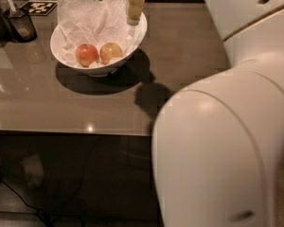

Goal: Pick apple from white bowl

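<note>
At the far left a dark cup (20, 25) with a utensil stands on the glossy table (194, 51). The white bowl (128, 48), lined with crumpled paper (85, 18), holds a redder apple (86, 55) with the paler apple (110, 52) close on its right. The gripper (134, 14) hangs over the bowl's right rim, just above and right of the apple and apart from it; whether it is open or closed cannot be told

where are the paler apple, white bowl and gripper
apple (110, 52): camera view, middle of its skin
white bowl (102, 70): camera view, front outer wall
gripper (133, 18): camera view, lower tip, above bowl's right rim
</note>
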Controlling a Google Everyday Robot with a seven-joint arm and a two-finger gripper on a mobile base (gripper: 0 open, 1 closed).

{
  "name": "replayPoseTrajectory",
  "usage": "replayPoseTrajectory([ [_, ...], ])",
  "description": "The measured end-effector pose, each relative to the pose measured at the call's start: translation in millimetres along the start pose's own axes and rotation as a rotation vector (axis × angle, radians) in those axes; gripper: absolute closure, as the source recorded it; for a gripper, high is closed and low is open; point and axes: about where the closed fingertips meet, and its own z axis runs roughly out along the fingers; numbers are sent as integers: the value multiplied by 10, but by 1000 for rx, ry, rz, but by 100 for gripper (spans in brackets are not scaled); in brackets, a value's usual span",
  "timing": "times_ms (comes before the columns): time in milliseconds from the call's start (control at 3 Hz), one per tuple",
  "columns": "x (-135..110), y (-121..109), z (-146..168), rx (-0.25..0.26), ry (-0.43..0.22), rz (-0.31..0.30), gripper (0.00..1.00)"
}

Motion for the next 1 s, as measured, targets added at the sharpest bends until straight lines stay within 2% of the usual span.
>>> replayPoseTrajectory([
  [333, -269, -341, 583, 15, -2, -24, 0],
  [667, -310, -398, 625, 34, -13, -25, 0],
  [1000, -352, -366, 785, 11, -3, -27, 0],
])
